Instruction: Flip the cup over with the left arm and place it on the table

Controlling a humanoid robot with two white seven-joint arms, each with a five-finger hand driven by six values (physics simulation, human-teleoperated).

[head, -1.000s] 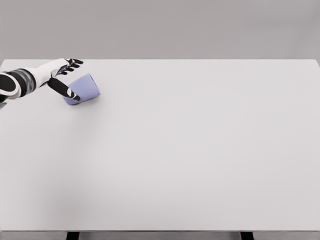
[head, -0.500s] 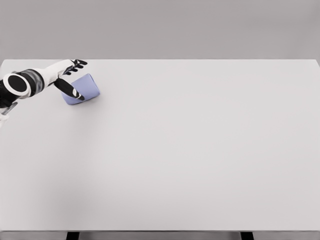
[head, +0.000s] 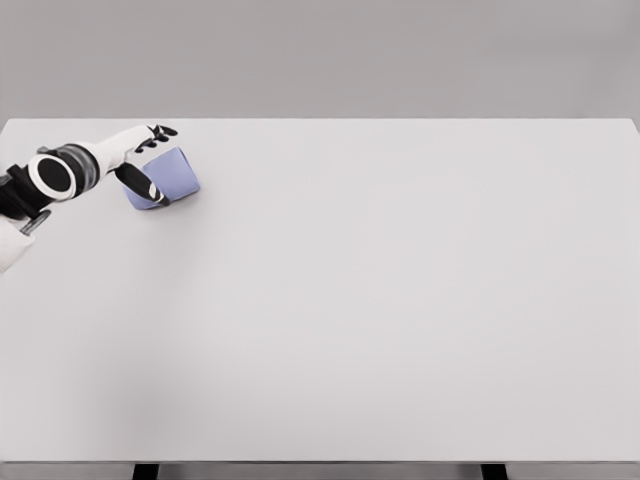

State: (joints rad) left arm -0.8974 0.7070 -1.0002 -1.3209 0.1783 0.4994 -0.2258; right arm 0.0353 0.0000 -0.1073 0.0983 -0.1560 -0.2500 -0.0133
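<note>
A blue cup lies tipped on its side in the upper left of the frame, on the white table, a short way in from the table's far edge and fairly near its left edge. Its wider end points up and to the right, its narrower end down and to the left.

The left hand reaches in from the left edge of the frame, the white forearm slanting up toward the cup. The dark thumb lies across the cup's lower left end, touching it or just in front of it, while the other dark fingertips sit above the cup near its upper edge. The hand is opened fairly wide around the cup's left end; whether it truly grips the cup I cannot tell.

The rest of the tabletop stretches out bare to the right and toward the bottom of the frame, giving wide open room. Two dark table legs show at the bottom edge.
</note>
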